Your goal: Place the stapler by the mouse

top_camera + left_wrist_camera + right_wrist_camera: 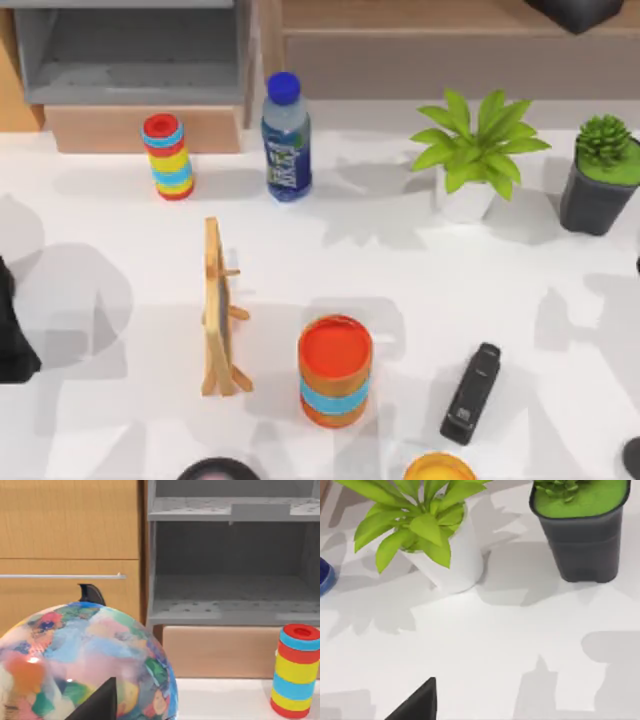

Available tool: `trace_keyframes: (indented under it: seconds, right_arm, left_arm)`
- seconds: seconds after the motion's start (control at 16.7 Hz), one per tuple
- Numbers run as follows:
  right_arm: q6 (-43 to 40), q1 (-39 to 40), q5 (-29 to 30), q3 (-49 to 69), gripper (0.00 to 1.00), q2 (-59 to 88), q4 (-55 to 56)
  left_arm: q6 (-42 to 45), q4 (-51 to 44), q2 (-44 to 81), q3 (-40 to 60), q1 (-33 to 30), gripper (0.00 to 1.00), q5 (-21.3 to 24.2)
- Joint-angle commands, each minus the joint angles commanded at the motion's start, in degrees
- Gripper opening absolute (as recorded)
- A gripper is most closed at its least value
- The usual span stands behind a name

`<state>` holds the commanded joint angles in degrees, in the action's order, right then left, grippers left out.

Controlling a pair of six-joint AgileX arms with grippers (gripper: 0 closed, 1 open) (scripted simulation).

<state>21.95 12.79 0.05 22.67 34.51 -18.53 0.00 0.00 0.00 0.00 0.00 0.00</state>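
You'll find the stapler [471,394] lying flat on the white table [400,280] near the front edge, right of centre, untouched, just right of the orange striped cylinder [335,370]. Left of that stands a small wooden easel [220,310]. Farther back: a striped stacking tower [168,156], a water bottle [286,138], a leafy plant in a white pot [478,150] and a dark-potted succulent [600,175] (both close in your right wrist view). Your left wrist looks across a colourful globe [85,665] toward grey shelves [232,555]. Whether either gripper's fingers are spread, you cannot tell.
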Motion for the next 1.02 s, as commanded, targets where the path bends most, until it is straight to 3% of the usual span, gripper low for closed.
trace_keyframes:
  seconds: [0.6, 1.02]
  right_arm:
    - [30.57, 17.66, -0.15, 31.25, 1.00, 47.66, -25.61]
    - [42.81, 24.77, -0.09, 43.87, 1.00, 66.60, -35.89]
  left_arm:
    - [0.00, 0.00, 0.00, 0.00, 0.00, 1.00, 0.00]
    - [0.00, 0.00, 0.00, 0.00, 0.00, 1.00, 0.00]
